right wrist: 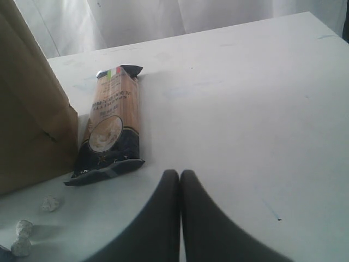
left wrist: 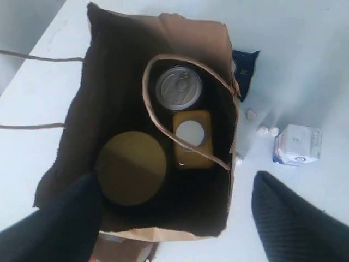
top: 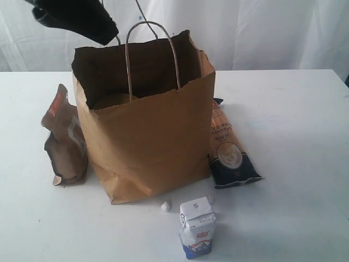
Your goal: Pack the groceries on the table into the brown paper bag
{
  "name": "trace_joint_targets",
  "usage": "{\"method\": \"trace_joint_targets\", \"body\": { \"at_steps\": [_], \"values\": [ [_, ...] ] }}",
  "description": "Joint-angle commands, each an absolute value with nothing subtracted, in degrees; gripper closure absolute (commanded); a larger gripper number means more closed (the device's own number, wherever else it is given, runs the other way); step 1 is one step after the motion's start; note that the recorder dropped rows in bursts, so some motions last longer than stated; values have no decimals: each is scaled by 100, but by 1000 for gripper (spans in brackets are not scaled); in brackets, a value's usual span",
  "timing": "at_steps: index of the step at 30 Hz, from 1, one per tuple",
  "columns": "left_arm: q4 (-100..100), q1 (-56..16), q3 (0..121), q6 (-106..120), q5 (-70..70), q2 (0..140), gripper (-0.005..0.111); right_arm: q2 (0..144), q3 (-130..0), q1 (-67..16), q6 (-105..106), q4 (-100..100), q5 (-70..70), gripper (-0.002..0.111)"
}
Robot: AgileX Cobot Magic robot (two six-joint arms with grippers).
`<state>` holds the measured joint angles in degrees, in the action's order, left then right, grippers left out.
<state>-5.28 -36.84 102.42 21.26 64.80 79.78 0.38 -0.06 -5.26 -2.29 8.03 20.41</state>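
Observation:
The brown paper bag (top: 147, 142) stands open on the table (top: 294, 136). Inside it, the left wrist view shows the gold-lidded jar (left wrist: 131, 168), the silver-lidded can (left wrist: 178, 87) and the white-capped yellow bottle (left wrist: 191, 136). My left gripper (left wrist: 175, 179) hovers above the bag's mouth, open and holding nothing; in the exterior view it hangs at the bag's back left (top: 76, 19). The dark-brown pouch (top: 64, 139) leans at the bag's left. The orange-navy packet (top: 229, 147) lies at its right. The white-blue carton (top: 197, 226) stands in front. My right gripper (right wrist: 180, 173) is shut and empty, low over the table near the packet (right wrist: 109, 125).
Small white crumpled bits (top: 165, 206) lie on the table between the bag and the carton. A white curtain (top: 262, 27) hangs behind the table. The bag's two loop handles (top: 152, 54) stand up over its mouth.

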Motion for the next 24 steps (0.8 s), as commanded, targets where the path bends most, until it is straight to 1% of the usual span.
{"method": "trace_joint_targets", "body": {
  "at_steps": [1, 5, 9, 24],
  "values": [
    [-401, -3679, 9568, 2090, 6996, 7692, 40, 0, 0, -511, -224, 785, 1971, 108],
    [-391, -3679, 8986, 2179, 6996, 7485, 41, 0, 0, -511, -224, 785, 1971, 108],
    [-613, -3679, 8691, 2378, 6996, 7466, 41, 0, 0, -511, -224, 785, 1971, 108],
    [-1095, -3679, 8637, 3074, 6996, 7750, 41, 0, 0, -511, -224, 785, 1971, 108]
  ]
}}
